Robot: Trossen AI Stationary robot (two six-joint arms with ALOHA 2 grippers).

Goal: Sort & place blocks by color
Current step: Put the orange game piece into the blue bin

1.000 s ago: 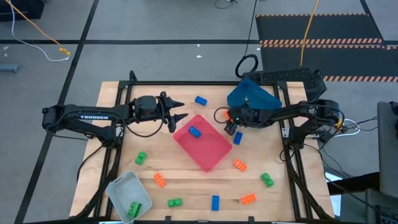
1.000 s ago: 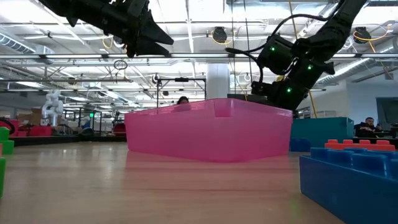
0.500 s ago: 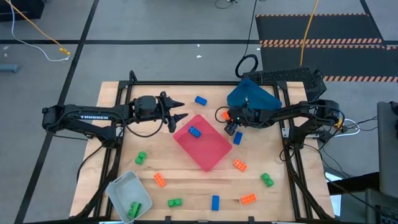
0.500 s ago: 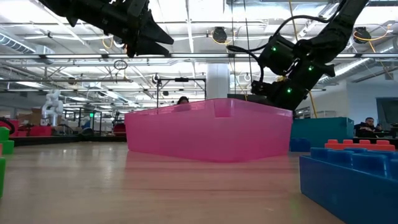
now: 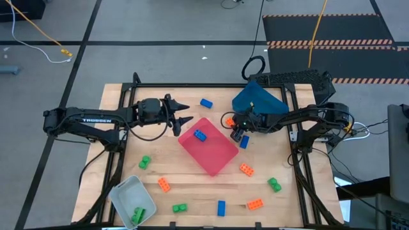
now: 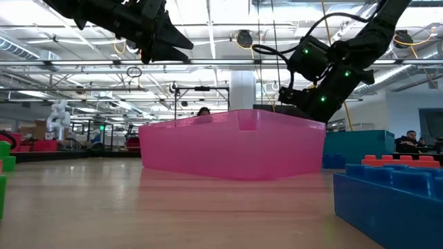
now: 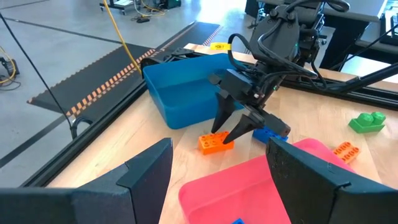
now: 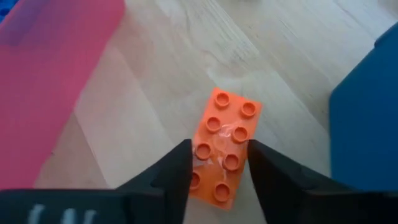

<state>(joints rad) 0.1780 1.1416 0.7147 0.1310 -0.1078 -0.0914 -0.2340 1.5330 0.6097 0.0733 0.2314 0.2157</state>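
Right gripper [image 8: 217,163] open around the orange block [image 8: 221,149], on the table at 2 o'clock of the pink tray [image 5: 220,160]. Left gripper [image 5: 183,114] hovers at the tray's 10 o'clock, fingers apart, empty.

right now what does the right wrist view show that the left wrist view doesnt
Only the right wrist view: the studs on top of the orange brick, and the right gripper with a finger at each long side of it.

Only the left wrist view: the right arm from outside, a blue brick behind that gripper, a green brick and a second orange brick farther off, and the open left gripper hovering by the pink tray.

Both: the orange brick on the wooden table, between the pink tray and the blue tray.
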